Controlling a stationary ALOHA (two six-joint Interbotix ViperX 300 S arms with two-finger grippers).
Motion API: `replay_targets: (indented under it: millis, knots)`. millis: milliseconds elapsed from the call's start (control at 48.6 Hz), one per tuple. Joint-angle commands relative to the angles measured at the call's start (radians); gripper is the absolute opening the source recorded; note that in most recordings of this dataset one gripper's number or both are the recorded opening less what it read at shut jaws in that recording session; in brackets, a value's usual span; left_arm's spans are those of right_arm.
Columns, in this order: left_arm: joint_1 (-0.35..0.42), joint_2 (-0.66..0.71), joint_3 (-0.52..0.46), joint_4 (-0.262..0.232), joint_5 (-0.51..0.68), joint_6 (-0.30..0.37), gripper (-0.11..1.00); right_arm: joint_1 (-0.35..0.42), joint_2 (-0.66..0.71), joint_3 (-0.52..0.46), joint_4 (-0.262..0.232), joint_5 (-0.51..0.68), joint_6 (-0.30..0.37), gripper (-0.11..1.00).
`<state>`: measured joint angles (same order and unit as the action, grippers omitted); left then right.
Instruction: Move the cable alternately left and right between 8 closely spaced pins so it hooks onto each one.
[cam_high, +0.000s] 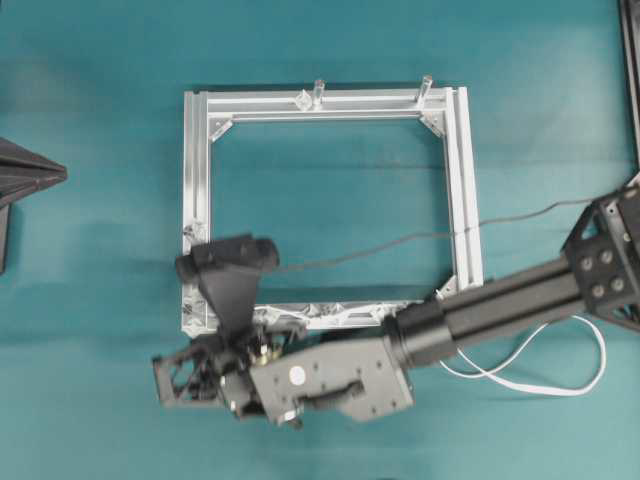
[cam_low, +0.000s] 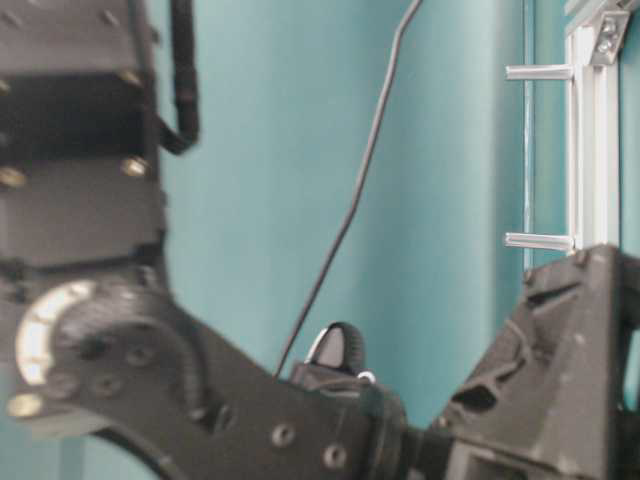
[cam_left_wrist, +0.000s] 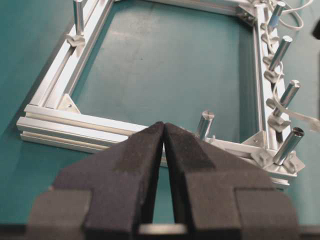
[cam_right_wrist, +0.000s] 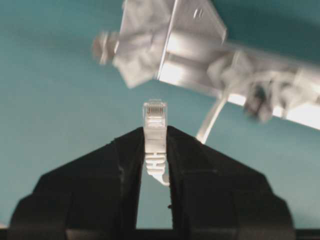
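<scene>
Cable (cam_right_wrist: 155, 131) end first: my right wrist view shows its small white plug pinched between the two black fingers of the right claw (cam_right_wrist: 156, 137), the plug's tip poking out above them toward a blurred corner of the frame (cam_right_wrist: 175, 55). A pale strand of the cable runs up to that rail just right of the plug; the blur keeps me from telling what it hangs on.

From overhead I lose the grip entirely, since the right arm's wrist covers the frame's lower left corner and the claw is buried in dark hardware. That view does give me a loop of cable (cam_high: 560, 385) lying on the teal surface (cam_high: 330, 200) below the right arm's forearm.

Pins (cam_left_wrist: 276, 122) show best in the left wrist view, as upright metal posts along the right-hand rail beside the small whitish pieces, with white cable threading among them. I cannot count them or say which ones the cable catches.

My left claw (cam_left_wrist: 163, 131) sits with its tips pressed together on nothing, above the near rail.

The table-level view is mostly filled by out-of-focus black arm parts, with two posts (cam_low: 540, 72) jutting sideways from the frame.
</scene>
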<state>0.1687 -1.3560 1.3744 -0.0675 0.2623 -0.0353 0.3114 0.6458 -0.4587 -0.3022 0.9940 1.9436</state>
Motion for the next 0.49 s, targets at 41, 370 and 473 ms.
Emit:
replay_targets:
  millis: [41,370,473]
  knots:
    - [0.0,0.009,-0.011,0.002,-0.008,-0.005,0.12,0.032,0.003,-0.066,0.002,0.002,0.002,0.15]
    - [0.0,0.009,-0.012,0.002,-0.009,-0.005,0.12,0.021,0.069,-0.179,-0.005,-0.002,-0.015,0.15]
    - [0.0,0.009,-0.011,0.002,-0.008,-0.005,0.12,0.009,0.091,-0.219,-0.012,-0.011,-0.037,0.16]
